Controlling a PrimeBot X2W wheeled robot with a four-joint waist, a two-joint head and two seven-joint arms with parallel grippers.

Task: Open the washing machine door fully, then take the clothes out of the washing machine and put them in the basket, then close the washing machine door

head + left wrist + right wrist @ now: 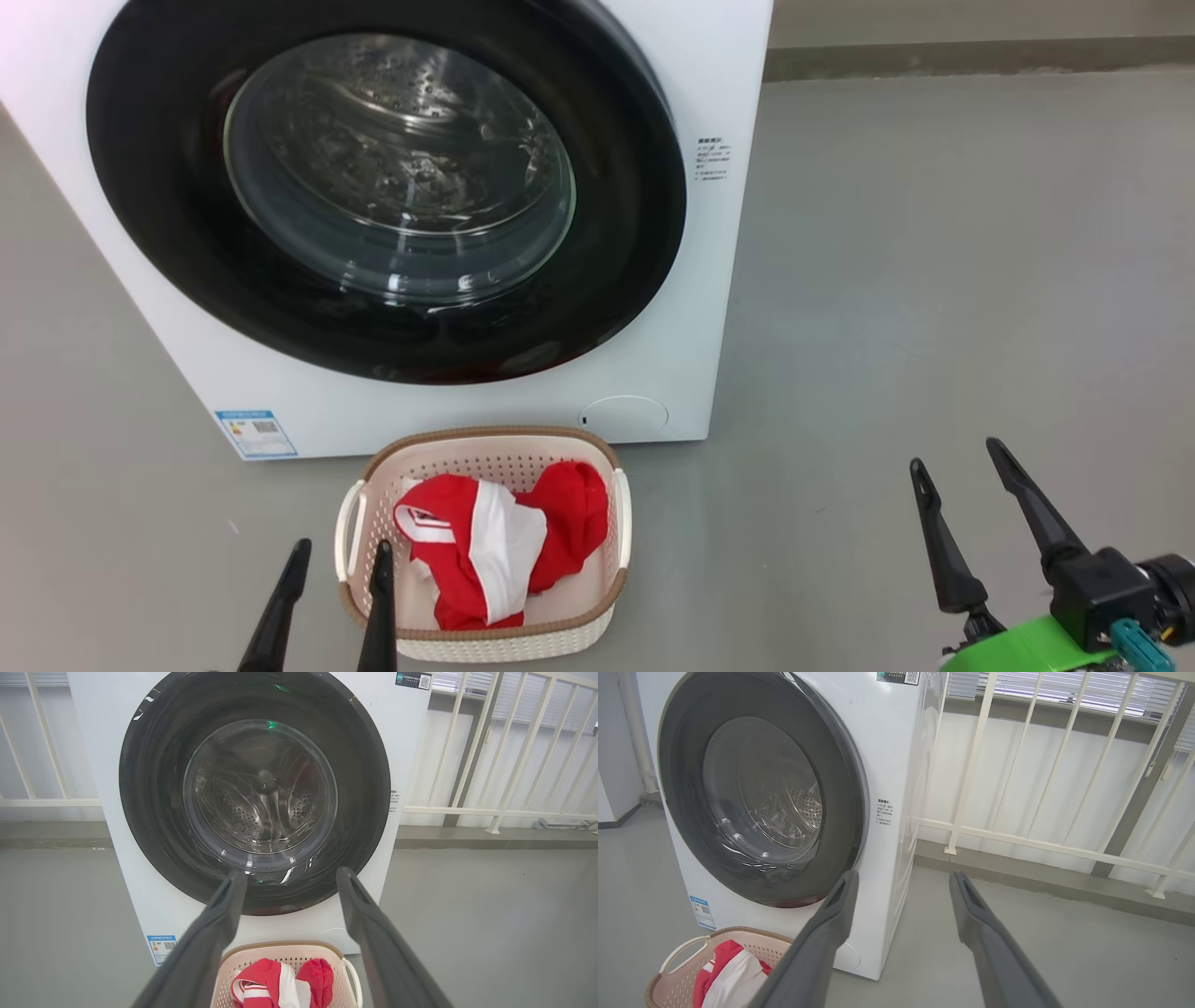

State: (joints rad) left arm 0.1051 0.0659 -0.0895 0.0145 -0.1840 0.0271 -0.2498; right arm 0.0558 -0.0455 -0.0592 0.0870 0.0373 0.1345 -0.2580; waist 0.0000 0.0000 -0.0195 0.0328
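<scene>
The white washing machine [709, 308] stands before me with its round black-rimmed door [392, 196] lying flat against the front; the steel drum shows through the glass. On the floor in front sits the cream basket [485, 448] holding the red and white clothes [499, 546]. My left gripper [341, 555] is open at the basket's left rim, with nothing between its fingers. My right gripper [957, 453] is open over bare floor to the right. In the wrist views: the door [254, 788], the basket [345, 970], the clothes [280, 982], the left gripper [289, 877], the right gripper [901, 879].
Grey floor [934, 280] stretches to the right of the machine. A white railing [1017, 788] and a wall stand behind and beside it. A blue label [255, 432] and a round cap [623, 413] sit low on the machine's front.
</scene>
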